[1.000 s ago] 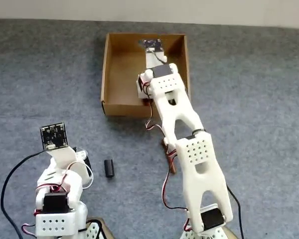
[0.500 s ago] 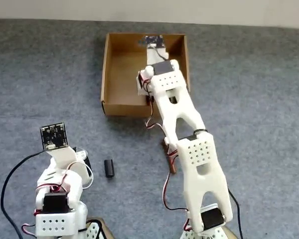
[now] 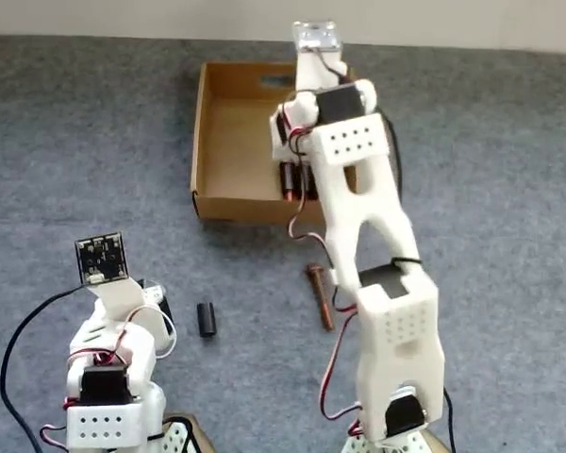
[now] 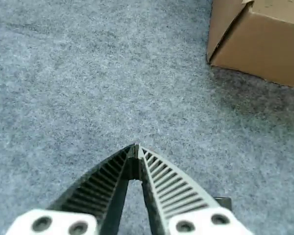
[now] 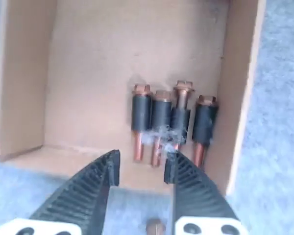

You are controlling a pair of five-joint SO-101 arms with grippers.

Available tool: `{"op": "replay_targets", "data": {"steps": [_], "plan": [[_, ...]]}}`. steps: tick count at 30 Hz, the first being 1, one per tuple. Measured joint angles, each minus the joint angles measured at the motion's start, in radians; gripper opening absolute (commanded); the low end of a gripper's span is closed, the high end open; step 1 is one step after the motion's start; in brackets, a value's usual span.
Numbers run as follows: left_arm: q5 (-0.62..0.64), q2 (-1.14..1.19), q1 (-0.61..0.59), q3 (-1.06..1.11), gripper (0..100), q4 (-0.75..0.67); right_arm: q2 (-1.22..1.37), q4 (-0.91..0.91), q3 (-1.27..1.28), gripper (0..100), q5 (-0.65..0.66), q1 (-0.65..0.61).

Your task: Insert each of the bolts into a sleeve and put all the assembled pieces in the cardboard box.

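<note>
Cardboard was where most of the job had ended up: the open-topped brown cardboard box (image 3: 204, 142) sat at twelve o'clock on the grey carpeted surface (image 3: 94, 132). In my right wrist feed I counted four assembled pieces (image 5: 171, 122), copper bolts pushed through black sleeves. They lay side by side on the box floor, close against one wall.

The right end effector (image 5: 142, 159) hung above the near rim of the box with its fingers spread and nothing between them.

Outside the box I could see one loose long copper bolt (image 3: 319, 294) lying at about five o'clock from the surface's centre, beside the right arm. One short black cylindrical sleeve (image 3: 206, 318) lay well apart from it at about seven o'clock, just beside the left arm.

The left end effector (image 4: 136, 147) was pressed together and empty, low over bare carpet, with the box corner ahead of it.

I judged the task mostly done. One pairing was left: the last bolt needed seating in the last sleeve, and that piece then had to go into the box.
</note>
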Motion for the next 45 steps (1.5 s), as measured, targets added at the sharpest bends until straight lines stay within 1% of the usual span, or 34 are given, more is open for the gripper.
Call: {"op": "replay_targets", "data": {"steps": [6,9,11,15,18,21,25,28,31,34,38,41,45], "plan": [[0.000,0.000,0.000,0.000,1,0.000,-0.114,0.094,0.000,14.5,0.000,-0.060],[0.000,0.000,0.000,0.000,1,0.000,-0.167,0.098,0.025,13.9,0.003,-0.091],[0.000,0.000,0.000,0.000,1,0.000,-0.207,0.098,0.074,12.5,0.035,-0.117],[0.000,0.000,0.000,0.000,1,0.000,-0.331,0.098,0.269,12.0,0.114,-0.192],[0.000,0.000,0.000,0.000,1,0.000,-0.465,0.078,0.477,12.0,0.167,-0.247],[-0.061,0.000,-0.035,0.000,1,0.000,-0.632,-0.032,0.743,12.0,0.222,-0.285],[-0.209,0.000,-0.160,0.000,1,-0.011,-0.876,-0.299,1.169,12.0,0.241,-0.345],[-0.290,0.000,-0.265,0.000,1,-0.068,-1.000,-0.520,1.482,12.1,0.206,-0.400],[-0.298,0.000,-0.376,0.000,1,-0.132,-1.017,-0.703,1.685,12.1,0.150,-0.431],[-0.233,0.000,-0.457,0.000,1,-0.176,-0.999,-0.796,1.728,12.1,0.100,-0.479],[-0.144,0.000,-0.534,0.000,1,-0.210,-0.907,-0.841,1.722,12.1,0.051,-0.557],[-0.133,0.000,-0.542,0.000,1,-0.213,-0.810,-0.847,1.669,12.1,0.040,-0.611],[-0.132,0.000,-0.543,0.000,1,-0.213,-0.683,-0.847,1.585,12.1,0.040,-0.623]]}}
